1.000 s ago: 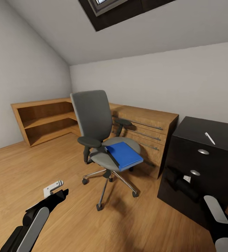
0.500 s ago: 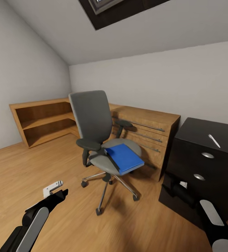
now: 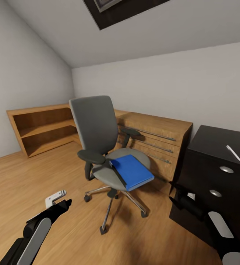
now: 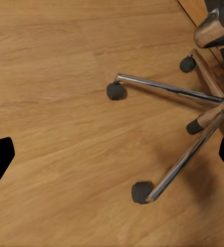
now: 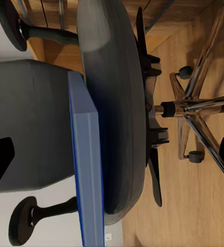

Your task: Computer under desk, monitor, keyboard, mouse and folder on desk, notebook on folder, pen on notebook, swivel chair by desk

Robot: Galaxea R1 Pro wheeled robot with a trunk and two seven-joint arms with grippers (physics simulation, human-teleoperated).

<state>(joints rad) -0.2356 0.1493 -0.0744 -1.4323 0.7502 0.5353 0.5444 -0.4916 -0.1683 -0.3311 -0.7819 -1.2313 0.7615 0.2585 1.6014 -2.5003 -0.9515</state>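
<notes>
An attic bedroom with a sloped pale ceiling and light wood floor. A grey swivel chair stands mid-room on its chrome base. A bright blue folder lies flat on its seat, jutting past the seat's near right edge. Behind the chair, a light wooden chest stands against the far wall, and low wooden shelving sits far left. At right is the black worktop with silver-knobbed drawers; a thin white pen lies on top. The left pincer hovers low over the floor, near left, holding nothing, jaws parted. The right pincer hangs in front of the drawers, its jaws parted too.
</notes>
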